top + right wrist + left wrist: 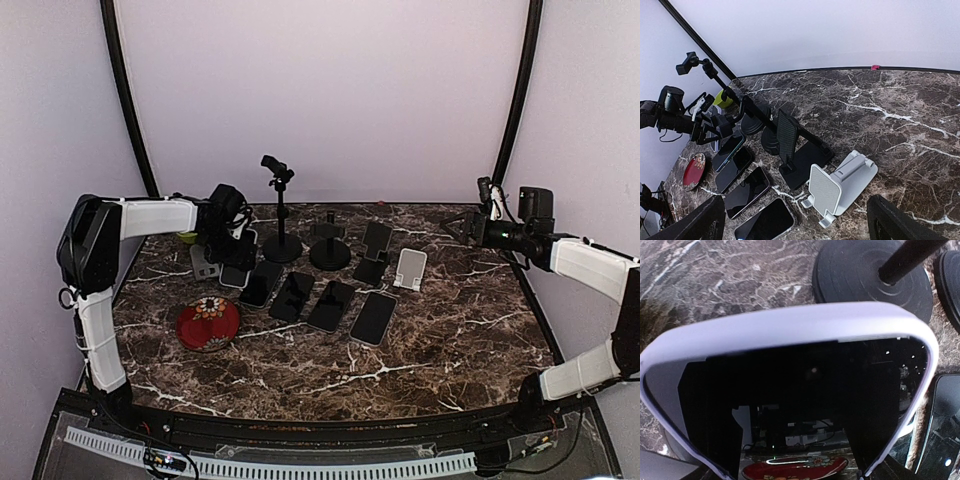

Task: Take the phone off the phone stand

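Lavender-cased phone [240,268] sits at the table's far left, at the grey phone stand [203,262], in the left gripper [232,232]. Its long axis runs roughly far to near. The upper short edge lies toward the gripper, and the dark screen faces the wrist camera. The left fingers clamp the phone. Right gripper [452,226] hovers at far right, fingers [695,222] spread wide, holding nothing.

Surface: dark brown marble table [440,340] with white veins. It carries four flat phones [292,296], a red plate [208,323] and black pole stands [282,245]. Pale walls [330,90] enclose it.
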`<action>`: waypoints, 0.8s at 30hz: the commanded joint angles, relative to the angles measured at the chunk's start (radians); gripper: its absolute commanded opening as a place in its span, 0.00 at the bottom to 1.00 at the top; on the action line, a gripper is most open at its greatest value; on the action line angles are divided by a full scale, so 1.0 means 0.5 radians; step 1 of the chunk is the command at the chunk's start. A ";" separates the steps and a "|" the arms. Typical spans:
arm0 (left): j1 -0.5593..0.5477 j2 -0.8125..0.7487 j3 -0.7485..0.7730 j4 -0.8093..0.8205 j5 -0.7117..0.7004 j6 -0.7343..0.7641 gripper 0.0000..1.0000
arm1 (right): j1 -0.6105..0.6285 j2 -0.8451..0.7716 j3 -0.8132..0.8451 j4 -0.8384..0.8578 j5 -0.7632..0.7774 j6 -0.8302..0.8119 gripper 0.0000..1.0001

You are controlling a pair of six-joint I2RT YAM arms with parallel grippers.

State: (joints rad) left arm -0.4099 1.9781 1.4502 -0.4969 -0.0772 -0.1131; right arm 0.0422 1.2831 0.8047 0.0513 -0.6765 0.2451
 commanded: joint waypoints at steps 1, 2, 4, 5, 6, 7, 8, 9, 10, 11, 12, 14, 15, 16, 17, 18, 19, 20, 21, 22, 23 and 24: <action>-0.021 0.030 0.104 -0.075 -0.035 0.062 0.60 | 0.003 -0.006 0.010 0.042 -0.020 -0.002 0.99; -0.021 0.053 0.118 -0.096 -0.054 0.074 0.60 | 0.002 -0.007 0.010 0.042 -0.019 -0.002 0.99; -0.021 0.083 0.135 -0.125 -0.094 0.089 0.60 | 0.002 -0.010 0.016 0.032 -0.017 -0.004 0.99; -0.021 0.096 0.137 -0.139 -0.105 0.095 0.60 | 0.002 -0.012 0.019 0.026 -0.014 -0.005 0.99; -0.021 0.106 0.140 -0.152 -0.126 0.097 0.60 | 0.002 -0.016 0.024 0.014 -0.013 -0.008 0.99; -0.022 0.112 0.143 -0.168 -0.149 0.099 0.60 | 0.002 -0.017 0.029 0.009 -0.010 -0.013 0.99; -0.022 0.117 0.142 -0.187 -0.167 0.103 0.60 | 0.002 -0.020 0.030 0.009 -0.011 -0.014 0.99; -0.022 0.117 0.140 -0.199 -0.177 0.112 0.60 | 0.002 -0.027 0.022 0.014 -0.006 -0.013 0.99; -0.024 0.121 0.140 -0.211 -0.198 0.123 0.60 | 0.003 -0.028 0.016 0.024 -0.002 -0.009 0.99; -0.022 0.126 0.142 -0.223 -0.220 0.134 0.60 | 0.002 -0.024 0.012 0.029 -0.003 -0.005 0.99; -0.021 0.131 0.144 -0.240 -0.245 0.145 0.60 | 0.002 -0.021 0.012 0.027 -0.008 -0.005 0.99; -0.020 0.141 0.148 -0.270 -0.298 0.166 0.60 | 0.002 -0.014 0.013 0.028 -0.011 -0.006 0.99; -0.019 0.145 0.148 -0.282 -0.320 0.174 0.60 | 0.002 -0.011 0.015 0.027 -0.010 -0.007 0.99; -0.016 0.148 0.146 -0.293 -0.335 0.185 0.60 | 0.002 -0.010 0.022 0.025 -0.009 -0.008 0.99; -0.011 0.151 0.146 -0.301 -0.344 0.197 0.60 | 0.002 -0.011 0.029 0.022 -0.009 -0.009 0.99; -0.006 0.154 0.145 -0.312 -0.356 0.210 0.60 | 0.003 -0.010 0.035 0.023 -0.013 -0.010 0.99; -0.001 0.157 0.146 -0.325 -0.379 0.225 0.60 | 0.002 -0.008 0.038 0.021 -0.011 -0.011 0.99; 0.006 0.164 0.148 -0.337 -0.413 0.239 0.60 | 0.002 -0.010 0.036 0.021 -0.011 -0.011 0.99; 0.014 0.173 0.158 -0.356 -0.458 0.249 0.60 | 0.002 -0.010 0.035 0.017 -0.009 -0.010 0.99; 0.025 0.179 0.165 -0.375 -0.477 0.253 0.60 | 0.002 -0.012 0.033 0.017 -0.009 -0.010 0.99; 0.037 0.182 0.171 -0.385 -0.474 0.257 0.60 | 0.002 -0.012 0.030 0.017 -0.010 -0.011 0.99; 0.039 0.182 0.177 -0.384 -0.466 0.258 0.60 | 0.002 -0.011 0.031 0.015 -0.010 -0.012 0.99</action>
State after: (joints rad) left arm -0.4198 2.0636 1.5139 -0.6056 -0.2195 -0.0303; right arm 0.0422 1.2831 0.8047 0.0490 -0.6765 0.2443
